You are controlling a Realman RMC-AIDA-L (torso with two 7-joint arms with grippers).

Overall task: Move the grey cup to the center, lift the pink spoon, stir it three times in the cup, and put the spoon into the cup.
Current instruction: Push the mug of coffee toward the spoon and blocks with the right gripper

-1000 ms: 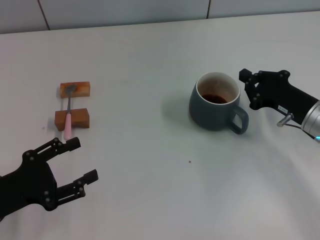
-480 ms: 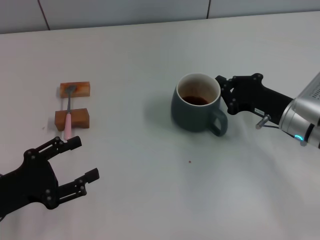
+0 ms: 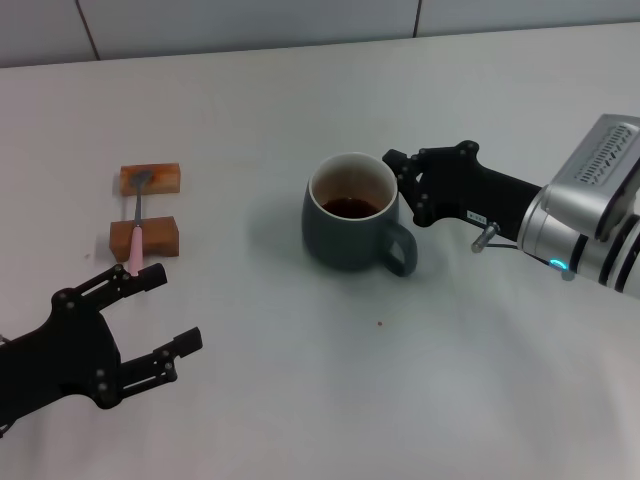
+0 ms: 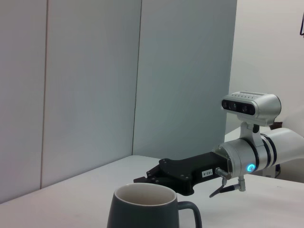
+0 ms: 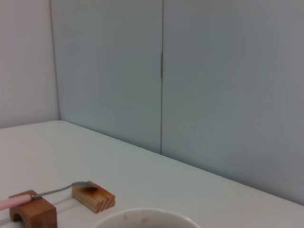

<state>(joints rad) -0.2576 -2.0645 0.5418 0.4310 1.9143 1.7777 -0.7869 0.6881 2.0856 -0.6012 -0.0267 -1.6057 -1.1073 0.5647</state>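
Grey cup (image 3: 352, 212): we see it upright, coffee inside.
Right gripper (image 3: 403, 185): against the cup's right rim; whether it's clamped, we cannot tell.
Pink spoon (image 3: 136, 232): far left of the cup, across two wooden blocks (image 3: 146, 209).
Left gripper (image 3: 160, 310): fingers apart, just near of the spoon.

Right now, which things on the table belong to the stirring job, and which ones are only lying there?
For the job:
grey cup, pushed by the right gripper
pink spoon, with the open left gripper nearby

Only lying there:
two wooden blocks under the spoon
small dark speck on the table
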